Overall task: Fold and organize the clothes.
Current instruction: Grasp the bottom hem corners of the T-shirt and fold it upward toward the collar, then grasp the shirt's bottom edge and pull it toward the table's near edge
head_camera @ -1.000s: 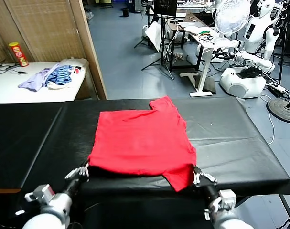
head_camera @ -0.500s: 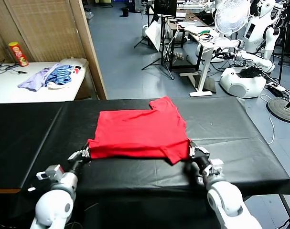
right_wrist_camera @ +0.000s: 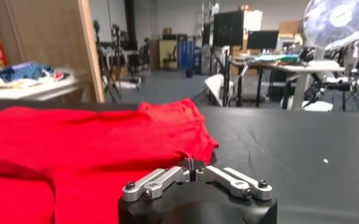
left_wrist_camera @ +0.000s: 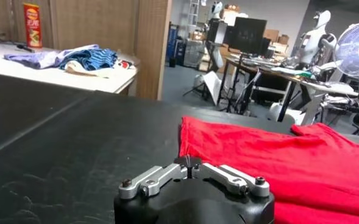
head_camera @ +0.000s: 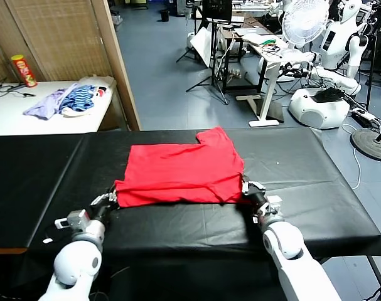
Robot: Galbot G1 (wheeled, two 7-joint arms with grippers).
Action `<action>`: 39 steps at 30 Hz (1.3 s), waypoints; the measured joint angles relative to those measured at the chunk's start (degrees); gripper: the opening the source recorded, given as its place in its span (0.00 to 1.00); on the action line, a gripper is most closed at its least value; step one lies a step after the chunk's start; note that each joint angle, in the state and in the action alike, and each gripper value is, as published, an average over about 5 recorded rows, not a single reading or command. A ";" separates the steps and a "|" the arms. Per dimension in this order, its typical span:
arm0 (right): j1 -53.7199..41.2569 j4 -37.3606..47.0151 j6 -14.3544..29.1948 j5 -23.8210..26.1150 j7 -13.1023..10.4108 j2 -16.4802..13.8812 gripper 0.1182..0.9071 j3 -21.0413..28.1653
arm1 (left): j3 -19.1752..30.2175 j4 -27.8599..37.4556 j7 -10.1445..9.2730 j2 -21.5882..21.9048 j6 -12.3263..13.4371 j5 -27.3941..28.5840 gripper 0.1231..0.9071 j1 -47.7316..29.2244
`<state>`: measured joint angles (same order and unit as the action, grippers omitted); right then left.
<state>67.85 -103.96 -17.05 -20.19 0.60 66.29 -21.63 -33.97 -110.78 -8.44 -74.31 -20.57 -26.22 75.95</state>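
Red T-shirt [head_camera: 181,175] lies mid black table [head_camera: 316,188], near hem doubled up over the body so the near edge is a thick fold; one sleeve sticks out at the far side. Left hand [head_camera: 104,200] low at the fold's left corner, right hand [head_camera: 252,191] at its right corner, both touching or just beside cloth. Left hand is nearly shut; can't tell if right hand is spread or pinching. Lilac and striped heap [head_camera: 64,101] on white side table [head_camera: 27,119], well apart.
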 joint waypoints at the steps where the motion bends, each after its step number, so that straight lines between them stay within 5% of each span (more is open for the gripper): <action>1: 1.11 -1.37 0.02 0.15 0.11 -0.45 0.67 -0.29 | -0.16 -0.16 0.06 0.07 -0.03 0.04 0.26 0.23; 4: 4.28 -4.31 0.43 1.05 0.47 -1.29 0.82 -0.81 | -0.59 -0.60 0.29 0.34 -0.09 0.07 0.47 1.06; 10: 8.69 -5.63 1.18 2.64 0.62 -0.98 0.85 -0.94 | -0.74 -1.23 1.14 0.92 -0.62 -0.67 0.82 2.97; 15: 9.42 -4.91 1.72 3.66 0.72 -0.27 0.70 -0.80 | -0.71 -0.89 1.46 1.04 -1.82 -3.75 0.86 3.79; 19: 9.09 -3.48 2.11 4.27 0.80 0.07 0.47 -0.65 | -0.76 -0.24 1.63 1.02 -2.31 -6.17 0.86 3.84; 22: 8.74 -2.76 2.15 4.37 0.71 0.32 0.26 -0.47 | -0.78 0.22 2.09 1.04 -2.67 -7.59 0.82 3.79; 26: 8.36 -2.98 1.97 4.18 0.03 0.44 0.04 -0.34 | -0.80 0.47 2.74 1.17 -3.52 -7.85 0.58 3.85; 33: 9.32 -6.03 -2.70 0.36 -2.72 -1.02 0.01 -0.93 | -0.43 -0.43 2.36 1.86 -3.92 -5.21 0.09 4.59; 39: 13.14 -11.61 -9.70 -3.86 -4.86 -3.54 0.01 -2.32 | -0.14 -2.74 0.36 3.52 -5.61 0.06 0.00 6.75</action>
<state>80.99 -115.58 -26.75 -24.05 -4.26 62.75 -23.96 -34.11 -113.52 -8.08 -70.79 -26.18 -26.15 82.71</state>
